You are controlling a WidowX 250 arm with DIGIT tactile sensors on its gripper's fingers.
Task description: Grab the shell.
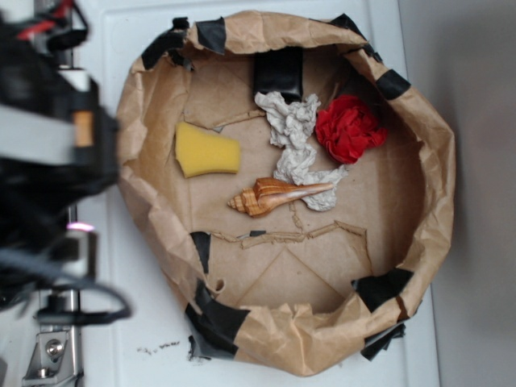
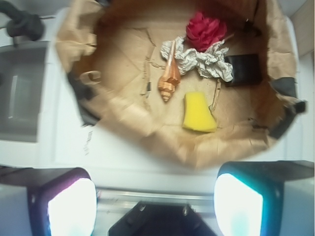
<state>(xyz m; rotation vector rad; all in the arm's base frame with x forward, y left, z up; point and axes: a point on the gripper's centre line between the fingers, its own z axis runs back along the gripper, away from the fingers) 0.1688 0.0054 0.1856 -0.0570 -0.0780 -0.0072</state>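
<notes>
Glossy orange-brown spiral conch shell (image 1: 276, 195) lies beside crumpled grey-white paper (image 1: 297, 145); hand (image 2: 155, 204) wide open, empty, outside brown paper basin (image 1: 435, 161).

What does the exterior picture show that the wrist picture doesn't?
Only the exterior view shows the robot's dark, blurred arm standing left of the paper bowl, outside it. Only the wrist view shows the end effector, its two pale pads wide apart and empty, short of the bowl's rim. Both show the shell lying beside the yellow sponge, its spike touching the crumpled paper, with the red cloth beyond.
</notes>
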